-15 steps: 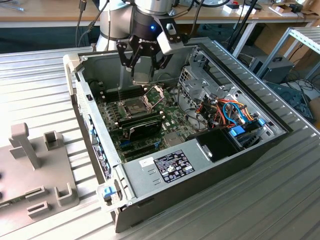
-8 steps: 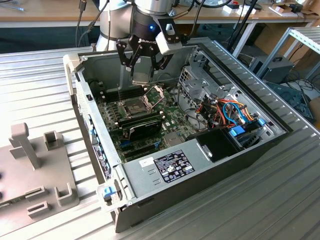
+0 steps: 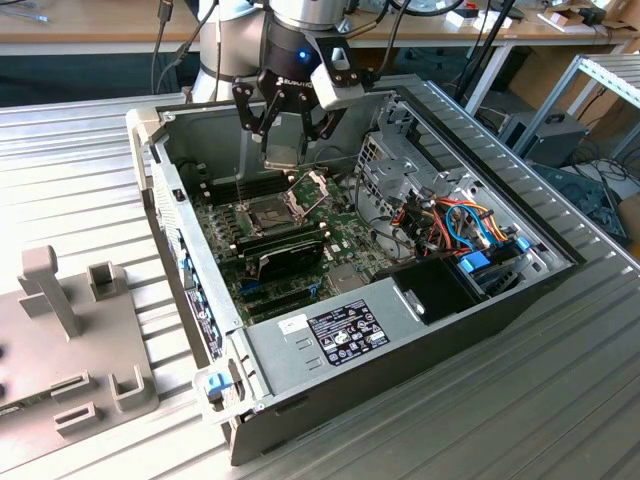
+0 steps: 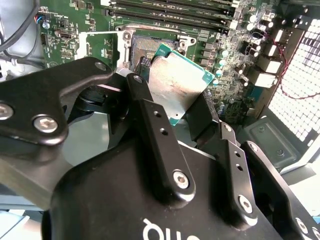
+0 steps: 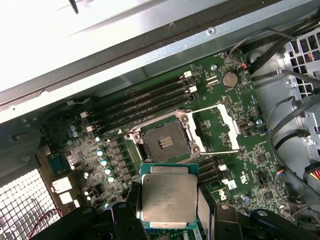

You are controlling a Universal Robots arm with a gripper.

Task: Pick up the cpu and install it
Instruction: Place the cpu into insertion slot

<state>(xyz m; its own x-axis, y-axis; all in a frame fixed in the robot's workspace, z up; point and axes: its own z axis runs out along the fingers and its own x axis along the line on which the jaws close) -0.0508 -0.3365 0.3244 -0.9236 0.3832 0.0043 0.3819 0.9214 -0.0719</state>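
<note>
Counts: one gripper (image 3: 287,128) with two black fingers (image 4: 150,127), one cpu (image 3: 283,153), one socket (image 3: 271,212), one black card (image 3: 291,254), one open computer case (image 3: 430,365), one grey stand (image 3: 62,335).
Left to right, exterior view: grey stand on the ribbed table (image 3: 540,410), then the case with the gripper over its far end, then a bundle of orange and blue cables (image 3: 462,226) on the exterior view's right.
Gripper state: clenched on the cpu, one finger on each of two opposite edges.
Cpu place: in the air between the fingers, over the green board (image 5: 260,150) and above the socket, not seated in it.
Exterior view gives: whole case, stand, table, card lying just beside the socket, labelled silver box (image 3: 335,330) near the case front.
First wrist view gives: socket interior bare with a pale patch in the middle, hinged frame (image 5: 220,125) swung open beside it, one coin battery (image 5: 229,79), a bank of long black slots (image 5: 145,100), slot count unclear.
Second wrist view gives: finger links with screw heads close up, cpu tilted in front of the socket.
Materials and shapes: cpu flat and square, dull scuffed grey metal lid with a green rim. Socket a dark square in a bright metal surround. Fingers matt black. Case bare grey sheet metal, perforated in places. Table ridged aluminium. Stand matt grey, blocky.
</note>
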